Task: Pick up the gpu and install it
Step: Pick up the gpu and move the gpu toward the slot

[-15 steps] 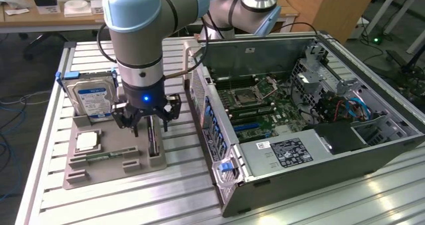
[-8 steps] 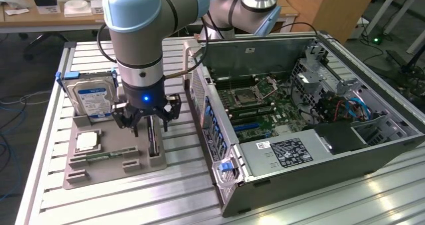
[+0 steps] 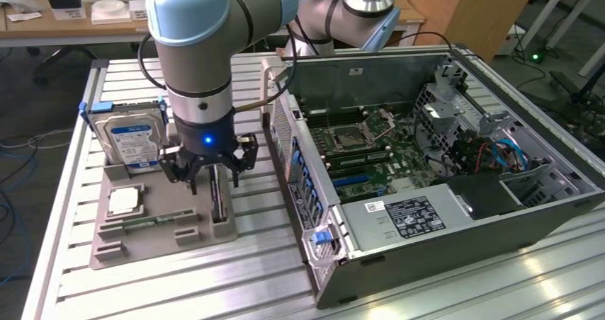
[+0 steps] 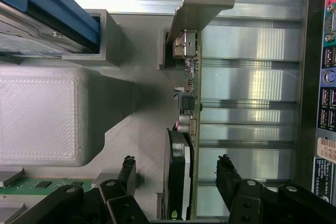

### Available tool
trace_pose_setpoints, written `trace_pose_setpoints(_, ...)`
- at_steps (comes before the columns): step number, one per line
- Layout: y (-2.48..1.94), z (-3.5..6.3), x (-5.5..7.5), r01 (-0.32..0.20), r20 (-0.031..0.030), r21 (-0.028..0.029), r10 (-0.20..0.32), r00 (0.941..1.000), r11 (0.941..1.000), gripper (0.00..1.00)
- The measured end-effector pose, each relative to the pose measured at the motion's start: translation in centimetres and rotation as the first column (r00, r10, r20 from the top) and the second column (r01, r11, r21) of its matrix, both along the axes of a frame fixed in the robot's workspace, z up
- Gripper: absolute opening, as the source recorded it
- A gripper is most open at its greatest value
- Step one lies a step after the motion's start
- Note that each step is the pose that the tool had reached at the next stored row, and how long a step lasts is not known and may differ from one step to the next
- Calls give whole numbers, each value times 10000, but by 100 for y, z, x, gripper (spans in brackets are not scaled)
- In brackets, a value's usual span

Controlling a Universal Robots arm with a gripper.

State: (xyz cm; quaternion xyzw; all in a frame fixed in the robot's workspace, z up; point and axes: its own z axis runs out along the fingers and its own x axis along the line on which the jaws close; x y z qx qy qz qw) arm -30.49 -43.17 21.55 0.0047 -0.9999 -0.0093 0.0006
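hard drive (image 3: 132, 139): upright at the exterior view's left end of the grey holder (image 3: 142, 253).
gpu (image 4: 178, 174): on edge in the holder's slot.
gripper (image 3: 215, 184): spread wide astride the gpu, gripping nothing.
risk: an off-centre squeeze could tilt or jam it.
computer case (image 3: 444, 214): open, rightmost.

The table (image 3: 189, 292) is ribbed bare metal with a bright, streaky sheen. The holder (image 4: 136, 103) on it is matt grey plastic, finely lined on its raised block. The gpu (image 4: 189, 98) has a dull metal bracket and a glossy black fan housing. The gripper (image 4: 177, 163) has matt black fingers (image 4: 231, 182). The computer case (image 3: 454, 256) is dull grey sheet metal.
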Motion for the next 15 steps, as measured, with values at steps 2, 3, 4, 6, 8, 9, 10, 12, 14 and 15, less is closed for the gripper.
trace_pose_setpoints(2,0,0,0,0,0,0,0,10000,10000,72)
trace_pose_setpoints(3,0,0,0,0,0,0,0,10000,10000,72)
trace_pose_setpoints(4,0,0,0,0,0,1,0,10000,10000,72)
trace_pose_setpoints(6,0,0,0,1,0,0,-1,10000,10000,64)
trace_pose_setpoints(8,0,0,0,0,1,1,0,10000,10000,58)
trace_pose_setpoints(9,0,0,0,0,1,0,0,10000,10000,53)
trace_pose_setpoints(10,0,0,0,0,0,1,0,10000,10000,53)
trace_pose_setpoints(12,0,0,0,0,0,1,0,10000,10000,46)
trace_pose_setpoints(14,0,0,0,0,1,1,0,10000,10000,46)
trace_pose_setpoints(15,0,0,0,0,0,1,0,10000,10000,46)
